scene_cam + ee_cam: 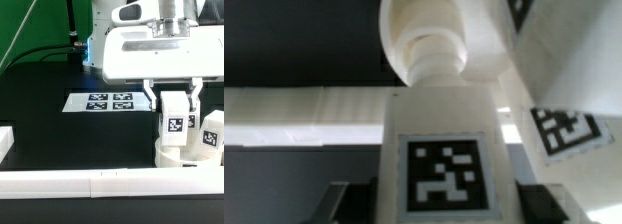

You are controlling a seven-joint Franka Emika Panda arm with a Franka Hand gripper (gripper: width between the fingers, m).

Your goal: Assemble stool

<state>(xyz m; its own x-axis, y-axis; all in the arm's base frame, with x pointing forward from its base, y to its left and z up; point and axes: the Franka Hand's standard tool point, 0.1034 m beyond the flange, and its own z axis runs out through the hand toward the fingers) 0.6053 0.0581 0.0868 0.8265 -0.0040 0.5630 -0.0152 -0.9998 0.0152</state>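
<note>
1 leg (212,128) cut by edge.

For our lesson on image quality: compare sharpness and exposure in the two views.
Exterior view: fairly sharp, marker board tags distinct, but the white gripper body blows out against the black table. Wrist view: soft all over; the leg sits so close that its tag edges blur, but its upper part is free of glare.

Black table (60,135), evenly lit. Marker board (108,102) lies flat on it. Green backdrop (28,22) behind the board, long white rail (100,183) in front, white block (5,143) off to the exterior view's left.
</note>
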